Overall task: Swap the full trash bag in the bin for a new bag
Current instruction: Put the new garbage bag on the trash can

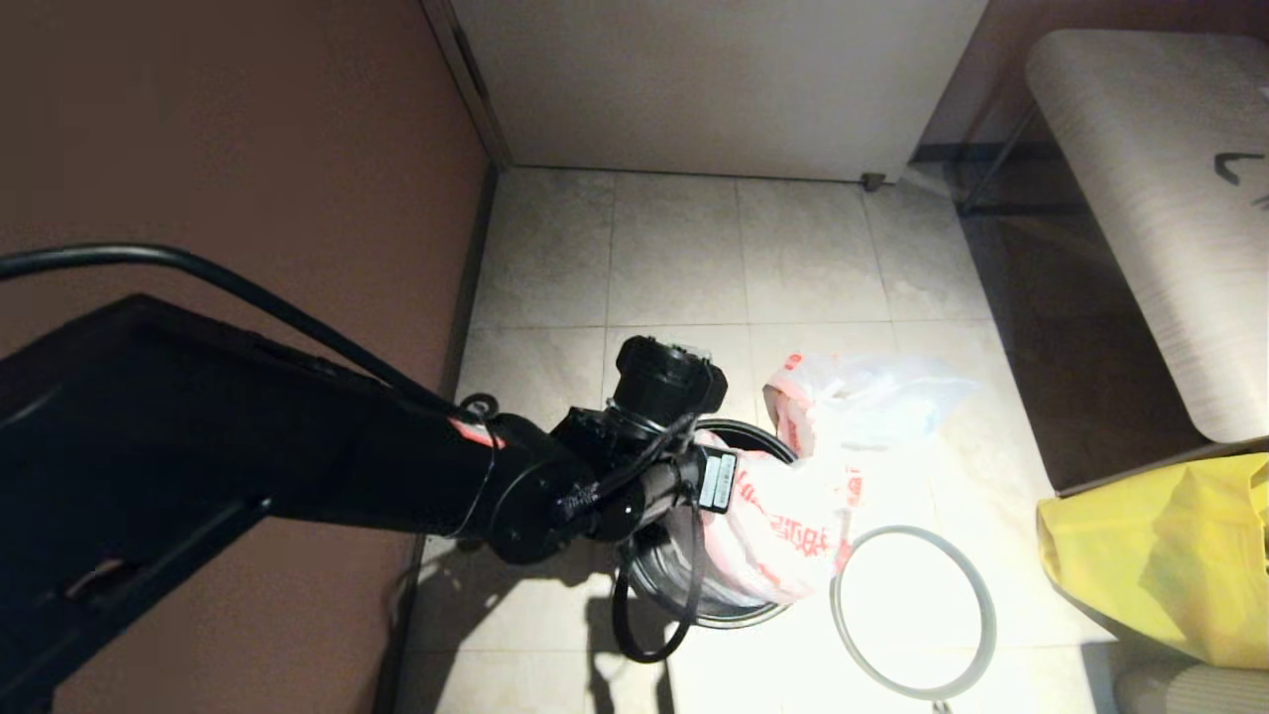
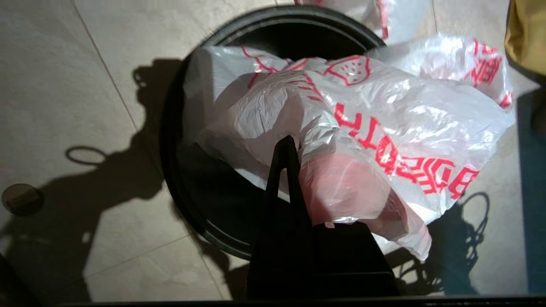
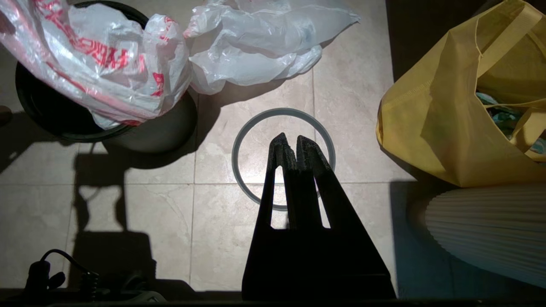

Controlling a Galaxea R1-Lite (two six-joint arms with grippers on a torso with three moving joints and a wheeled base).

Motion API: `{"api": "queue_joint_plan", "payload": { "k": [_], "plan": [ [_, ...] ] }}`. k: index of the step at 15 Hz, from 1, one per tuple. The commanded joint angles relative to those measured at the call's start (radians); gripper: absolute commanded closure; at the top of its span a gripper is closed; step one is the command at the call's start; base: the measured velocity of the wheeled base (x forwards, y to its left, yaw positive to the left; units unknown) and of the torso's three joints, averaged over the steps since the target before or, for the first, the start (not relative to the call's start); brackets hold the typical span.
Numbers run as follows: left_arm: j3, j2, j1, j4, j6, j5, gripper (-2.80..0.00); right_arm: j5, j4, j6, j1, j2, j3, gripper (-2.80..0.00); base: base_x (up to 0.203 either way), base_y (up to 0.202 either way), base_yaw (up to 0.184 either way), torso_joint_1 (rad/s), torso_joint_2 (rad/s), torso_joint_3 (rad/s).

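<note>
- The left arm (image 1: 297,446) reaches in from the left along the brown wall (image 1: 248,149), with its wrist over the bin.
- The left gripper (image 2: 292,143) points down into the bin's mouth. Its fingers are closed on a fold of the new bag, and the film drapes over one finger and hides it.
- The bin (image 1: 744,433) stands upright on the tiled floor (image 1: 674,258), just beside the wall.
- The new bag (image 1: 783,535) lies half in the bin. It is crumpled across the opening, and its red-printed side spills out over the rim on the right.
- The full trash bag (image 1: 863,397) lies on the floor just beyond the bin and to its right, touching the new bag. What is inside it cannot be made out.
- The grey hoop (image 1: 835,612) lies flat on the floor just to the right of the bin, off the bin's rim.
- The right gripper (image 3: 288,138) shows only in its own wrist view. It hangs above the hoop with its fingers pressed together on nothing.
- A big yellow bag (image 1: 1160,555) sits at the far right, with a padded bench (image 1: 1140,198) beyond it.
</note>
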Motion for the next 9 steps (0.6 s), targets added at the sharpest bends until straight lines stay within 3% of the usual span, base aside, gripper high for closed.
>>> {"api": "queue_joint_plan", "payload": {
  "k": [1,4,9],
  "plan": [
    [-0.086,-0.001,0.024,0.037,-0.023,0.003,0.00,0.000,0.005,-0.007,0.000,0.005,-0.002,0.00,0.000,0.000,0.000,0.000,0.00,0.000],
    [-0.207,0.013,0.049,0.147,-0.100,0.003,0.00,0.000,0.007,-0.028,0.000,0.049,-0.034,0.00,0.000,0.000,0.000,0.000,0.00,0.000],
    [-0.232,-0.004,0.052,0.154,-0.143,0.003,0.00,0.004,0.008,-0.044,0.000,0.294,-0.312,0.00,0.000,0.000,0.000,0.000,0.00,0.000]
  ]
}}
